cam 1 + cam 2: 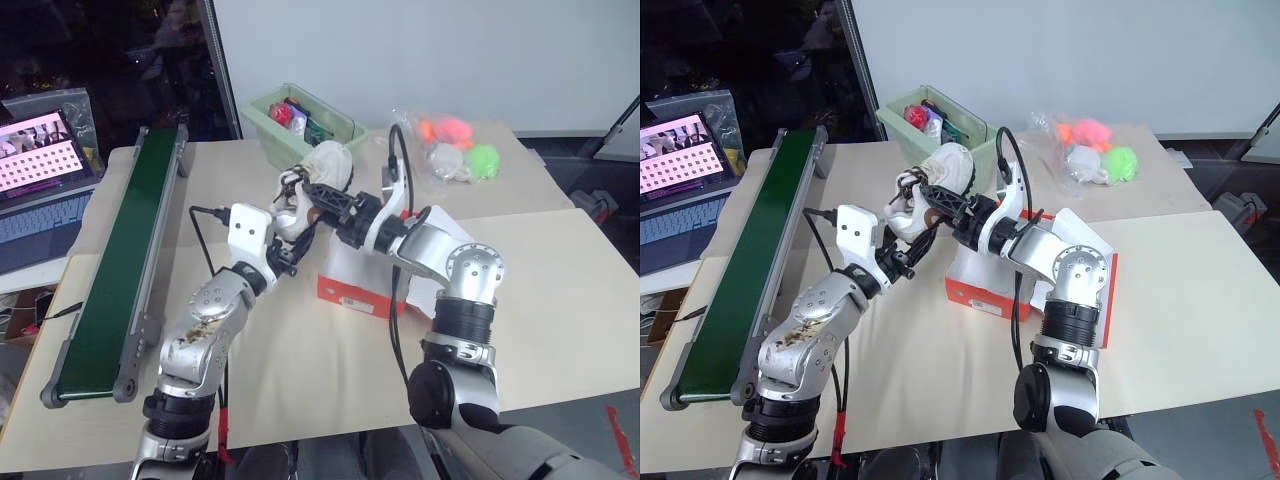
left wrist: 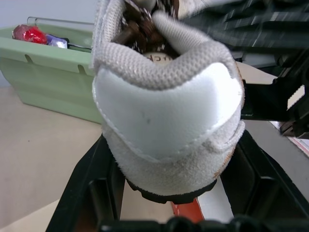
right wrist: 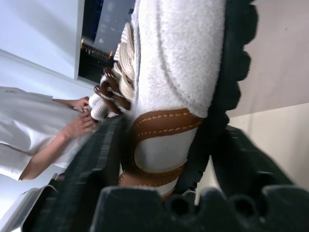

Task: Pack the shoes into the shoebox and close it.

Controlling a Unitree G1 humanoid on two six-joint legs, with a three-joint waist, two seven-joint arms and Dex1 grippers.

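One off-white sneaker (image 1: 322, 168) with brown trim hangs in the air over the table, just left of the orange-red shoebox (image 1: 350, 296). My left gripper (image 1: 290, 242) is shut on its heel (image 2: 169, 111), one black finger (image 2: 91, 179) on each side. My right gripper (image 1: 308, 196) reaches across from the box side and is closing on the shoe's middle (image 3: 164, 145). One of its fingers (image 3: 241, 164) is on the side of the dark sole and the other on the side of the upper. My right arm hides the inside of the box.
A pale green bin (image 1: 300, 128) of small items stands behind the shoe. A green conveyor belt (image 1: 130, 240) runs along the left, with a laptop (image 1: 40, 200) beyond it. A plastic bag of coloured balls (image 1: 455, 148) lies at the back right. A person's hands (image 3: 77, 123) appear in the right wrist view.
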